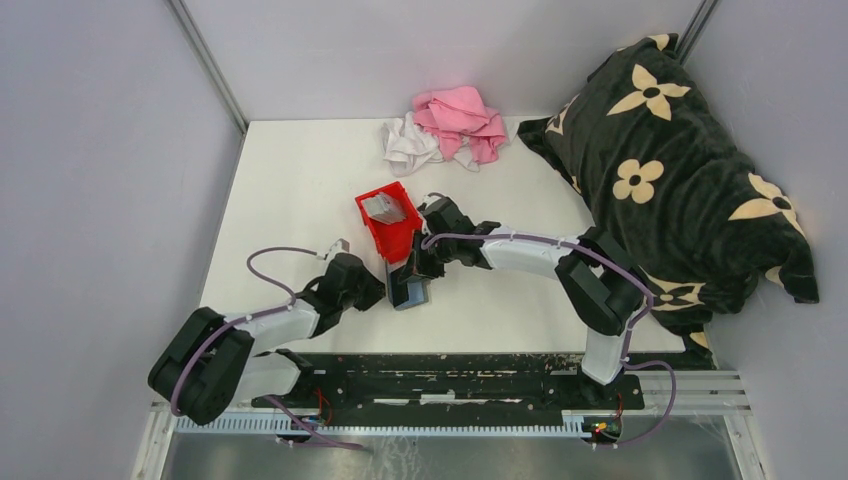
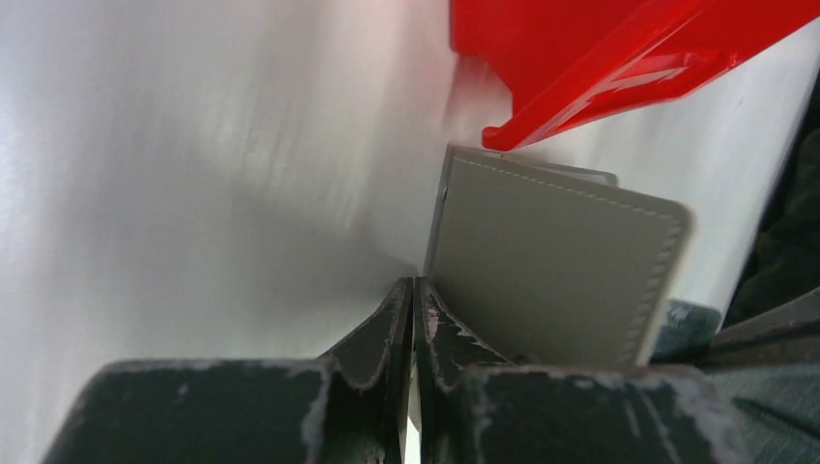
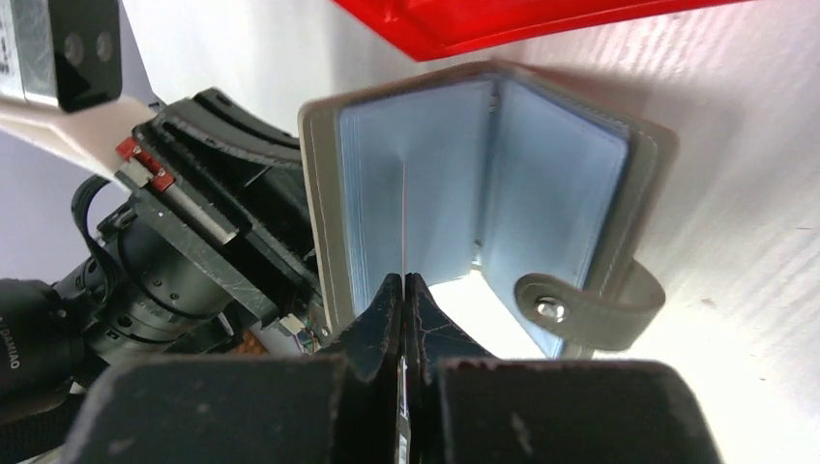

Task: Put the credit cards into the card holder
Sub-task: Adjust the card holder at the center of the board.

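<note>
Card holder [image 3: 561, 193], stood open on worktop [image 1: 300, 180] beside red bin [image 1: 400, 245].
Right jaws clenched on thin edge-on sheet [image 3: 402, 213] inside; left jaws clenched at its cover edge.

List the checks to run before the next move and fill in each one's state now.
1. Card holder open, with its sleeves exposed: ok.
2. Right gripper shut on a thin card seen edge-on: ok.
3. Card lined up with one sleeve: cannot tell.
4. Left gripper steadying the holder's cover: it is shut at the cover's edge, but whether it grips it, cannot tell.
5. Snap strap off to the side of the card: ok.
6. More credit cards waiting in the red bin: ok.
</note>
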`<state>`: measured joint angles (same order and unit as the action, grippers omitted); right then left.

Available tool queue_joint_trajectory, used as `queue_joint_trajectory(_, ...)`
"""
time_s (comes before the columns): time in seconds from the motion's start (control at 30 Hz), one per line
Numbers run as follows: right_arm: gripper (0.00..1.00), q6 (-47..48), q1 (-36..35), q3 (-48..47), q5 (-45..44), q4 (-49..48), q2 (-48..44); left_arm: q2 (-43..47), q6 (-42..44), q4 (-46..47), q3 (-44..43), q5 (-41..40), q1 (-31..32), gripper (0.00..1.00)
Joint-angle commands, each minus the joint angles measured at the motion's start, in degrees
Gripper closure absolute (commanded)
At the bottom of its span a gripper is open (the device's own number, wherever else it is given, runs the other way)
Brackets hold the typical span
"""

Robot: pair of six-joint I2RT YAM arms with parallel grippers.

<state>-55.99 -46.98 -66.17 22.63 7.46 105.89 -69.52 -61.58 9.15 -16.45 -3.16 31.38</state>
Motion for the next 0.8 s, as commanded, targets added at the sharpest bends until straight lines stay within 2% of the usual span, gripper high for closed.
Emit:
queue_joint_trajectory(0.0,0.99,2.5,-1.4,-3.9,0.3,0.8,-2.1,-4.5,2.1,-1.2,0.8,3.4,0.4,0.88)
queue_joint_trajectory(0.27,0.99,6.8,-2.0,-5.7,-1.9,5.8,-0.8,-11.3,3.4,3.8,-0.5,9.3,0.7,0.84)
queue_joint_trajectory(0.43,0.99,8.4,-2.9,-6.8,-2.3,6.6,1.2,-12.2,4.1,2.9,0.2,11.7,1.0,0.8)
queue_joint_trajectory(0.57,0.99,10.0,-3.9,-8.9,-2.8,8.2,2.8,-9.2,5.1,-1.9,0.8,10.4,1.2,0.77)
queue_joint_trajectory(0.77,0.99,13.2,-5.7,-13.3,-4.5,11.8,5.7,-3.8,6.0,-17.2,-2.6,6.6,1.3,0.71)
